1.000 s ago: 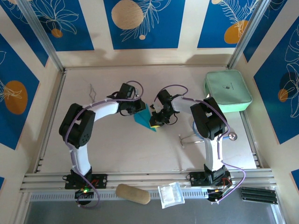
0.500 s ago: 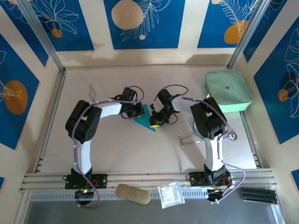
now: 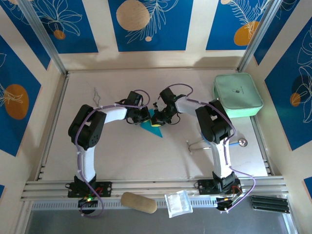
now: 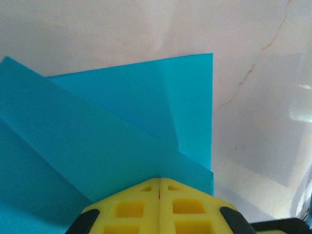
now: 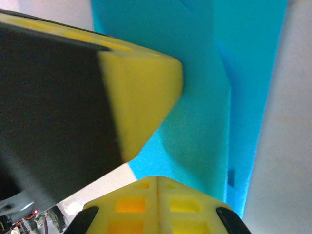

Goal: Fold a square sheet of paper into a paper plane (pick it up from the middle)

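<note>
**Both tips down on the fold**

The left gripper and right gripper meet nose to nose in the middle of the table. Both are pinched shut, gripping nothing I can make out. The blue paper lies right under their tips, its point running toward the near right. Neither arm is nearer, so I'd say either could press.

The left arm and right arm bend inward, jaws closed (yellow pads meeting), tips close together.
</note>
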{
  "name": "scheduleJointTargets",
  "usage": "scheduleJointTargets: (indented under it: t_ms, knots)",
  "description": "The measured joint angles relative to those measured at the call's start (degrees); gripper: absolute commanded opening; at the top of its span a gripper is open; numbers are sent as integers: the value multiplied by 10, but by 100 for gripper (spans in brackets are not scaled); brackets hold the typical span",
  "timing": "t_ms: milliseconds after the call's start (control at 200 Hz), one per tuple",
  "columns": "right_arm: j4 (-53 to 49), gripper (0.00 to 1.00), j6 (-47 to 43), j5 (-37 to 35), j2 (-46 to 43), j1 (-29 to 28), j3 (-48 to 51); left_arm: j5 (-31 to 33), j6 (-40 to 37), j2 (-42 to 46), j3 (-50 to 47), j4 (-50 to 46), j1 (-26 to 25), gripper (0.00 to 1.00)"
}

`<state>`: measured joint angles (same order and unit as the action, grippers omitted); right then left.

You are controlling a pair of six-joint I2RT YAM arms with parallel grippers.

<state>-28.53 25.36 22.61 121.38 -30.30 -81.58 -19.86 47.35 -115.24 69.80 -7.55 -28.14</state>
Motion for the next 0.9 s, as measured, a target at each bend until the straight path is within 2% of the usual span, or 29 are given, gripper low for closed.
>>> scheduleJointTargets:
  t_ms: [355, 895]
  knots:
    - [17, 2, -5, 1, 4, 1, 17, -3, 9, 0, -17, 35, 2, 0]
    - [29, 3, -24, 19, -119, 17, 201, -28, 19, 1, -35, 72, 9, 0]
